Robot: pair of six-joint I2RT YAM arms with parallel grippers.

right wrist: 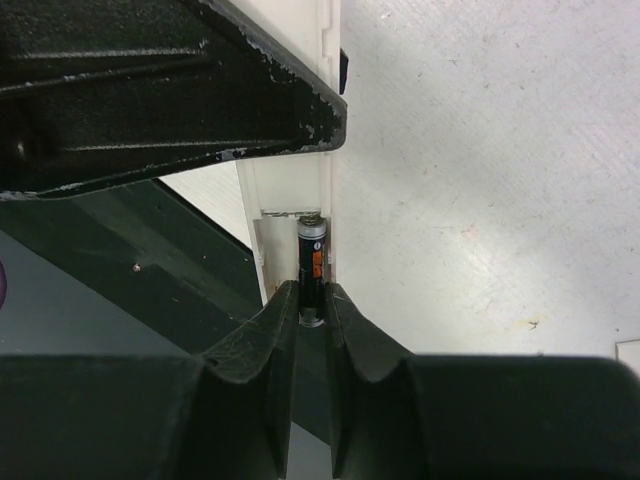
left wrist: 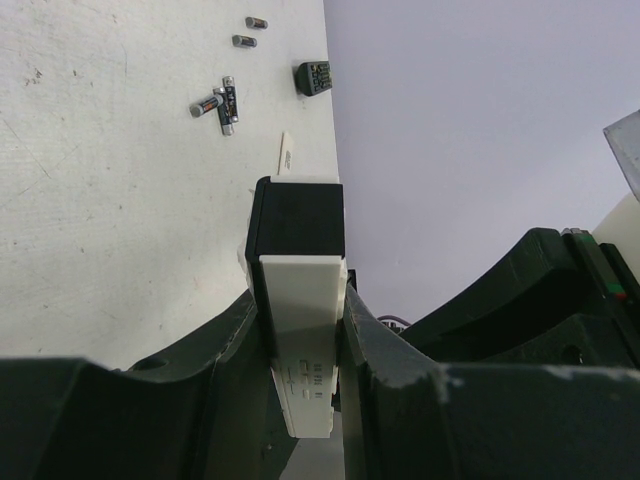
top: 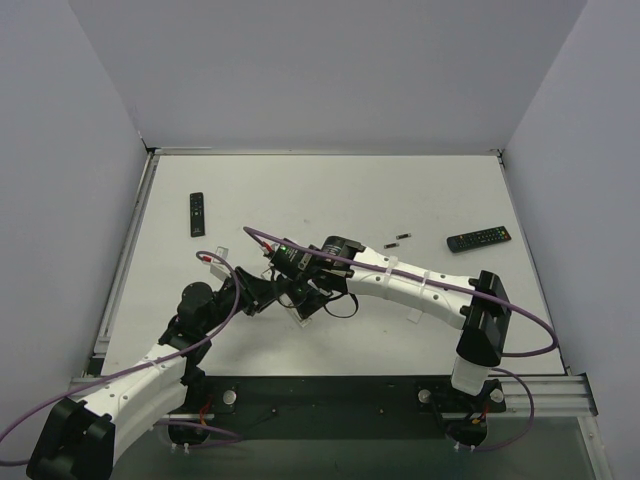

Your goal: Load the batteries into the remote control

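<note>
My left gripper (left wrist: 300, 312) is shut on a white remote control (left wrist: 300, 340) with a black end (left wrist: 297, 218), held on edge above the table. In the right wrist view the remote's open battery bay (right wrist: 278, 235) faces the camera. My right gripper (right wrist: 312, 300) is shut on a dark battery (right wrist: 311, 262) with an orange mark, whose far end lies in the bay's right slot against the contact. The two grippers meet at the table's middle, left gripper (top: 260, 292) and right gripper (top: 300, 283). Several loose batteries (left wrist: 222, 103) lie on the table and also show in the top view (top: 400, 238).
A black remote (top: 197, 213) lies at the far left and another black remote (top: 479, 238) at the right; the end of one (left wrist: 316, 78) shows in the left wrist view. A small white sliver (left wrist: 285, 153) lies near the batteries. Grey walls surround the table.
</note>
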